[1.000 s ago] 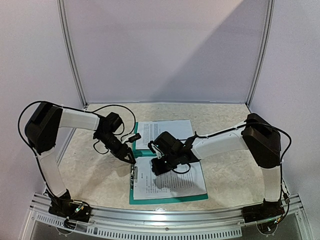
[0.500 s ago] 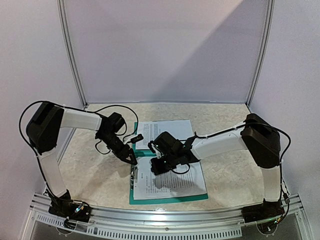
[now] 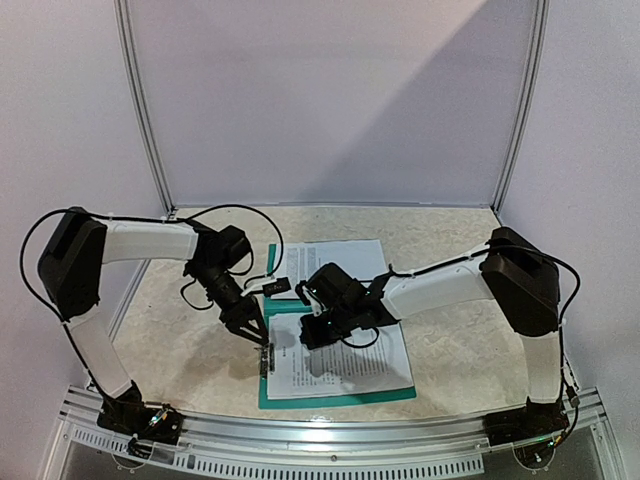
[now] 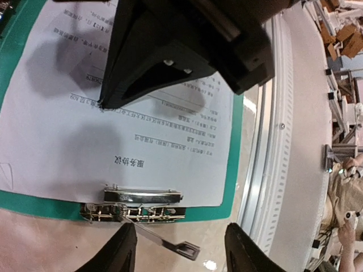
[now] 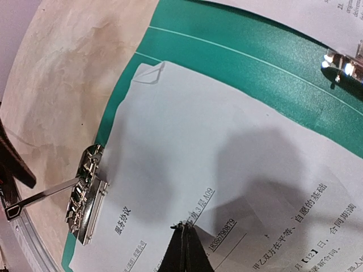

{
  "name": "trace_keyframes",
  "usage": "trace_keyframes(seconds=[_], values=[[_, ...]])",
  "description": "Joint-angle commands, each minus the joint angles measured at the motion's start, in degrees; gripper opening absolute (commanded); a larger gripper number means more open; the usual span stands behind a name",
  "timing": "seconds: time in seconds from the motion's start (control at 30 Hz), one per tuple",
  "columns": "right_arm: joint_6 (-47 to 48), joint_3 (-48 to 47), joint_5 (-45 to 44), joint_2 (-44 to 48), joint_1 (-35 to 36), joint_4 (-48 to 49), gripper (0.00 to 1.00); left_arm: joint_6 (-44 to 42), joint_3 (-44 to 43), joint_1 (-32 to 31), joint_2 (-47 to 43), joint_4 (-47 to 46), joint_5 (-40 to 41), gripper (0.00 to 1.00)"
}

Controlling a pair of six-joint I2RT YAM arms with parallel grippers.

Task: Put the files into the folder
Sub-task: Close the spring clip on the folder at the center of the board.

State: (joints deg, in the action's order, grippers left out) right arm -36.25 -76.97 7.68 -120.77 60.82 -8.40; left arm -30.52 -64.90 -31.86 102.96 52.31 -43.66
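The teal folder (image 3: 335, 397) lies open on the table, and a printed sheet of the files (image 3: 345, 365) rests on its near half. That sheet's left edge is tucked under the metal clip (image 4: 142, 196). The clip's lever (image 4: 170, 243) sticks out past the folder's edge. My left gripper (image 4: 180, 229) is open, one finger on each side of that lever. My right gripper (image 5: 182, 229) is shut, its tips pressed down on the sheet (image 5: 198, 153). Another sheet (image 3: 330, 262) lies on the folder's far half.
A metal rail (image 3: 330, 435) runs along the table's near edge, close in front of the folder. Upright frame posts (image 3: 140, 110) and pale walls close in the back and sides. A second shiny metal piece (image 5: 340, 65) sits on the teal far half.
My left gripper has moved toward the near edge, along the folder's left side to the clip, and its jaws have widened a little. The right gripper and the sheet have stayed put.
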Motion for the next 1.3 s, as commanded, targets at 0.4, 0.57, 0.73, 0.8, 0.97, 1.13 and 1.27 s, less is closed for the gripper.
trace_keyframes(seconds=[0.4,0.57,0.73,0.8,0.97,1.13,1.27], values=[[3.3,-5.2,6.7,-1.5,-0.5,1.9,0.0,-1.7,-4.6,5.1,-7.7,5.1,3.1,0.53],[5.4,-9.5,10.4,-1.0,-0.5,0.5,0.02,7.7,-2.3,10.6,-6.5,-4.1,8.7,0.48],[8.0,-10.5,10.2,1.1,-0.3,-2.1,0.06,15.4,0.5,10.8,-3.6,-10.8,12.3,0.44],[11.9,-9.3,7.9,3.0,0.8,-1.7,0.13,18.7,0.8,10.8,-2.1,-13.3,14.0,0.43],[34.5,-3.8,-0.4,8.1,6.3,5.1,0.29,25.1,1.6,10.0,1.4,-18.3,16.1,0.43],[50.4,-6.7,-1.7,6.3,9.0,2.5,0.35,30.2,3.6,8.4,4.5,-23.1,13.7,0.42],[57.8,-9.7,-2.9,2.6,10.8,-1.6,0.36,35.4,6.0,7.9,5.1,-27.8,13.0,0.42]])
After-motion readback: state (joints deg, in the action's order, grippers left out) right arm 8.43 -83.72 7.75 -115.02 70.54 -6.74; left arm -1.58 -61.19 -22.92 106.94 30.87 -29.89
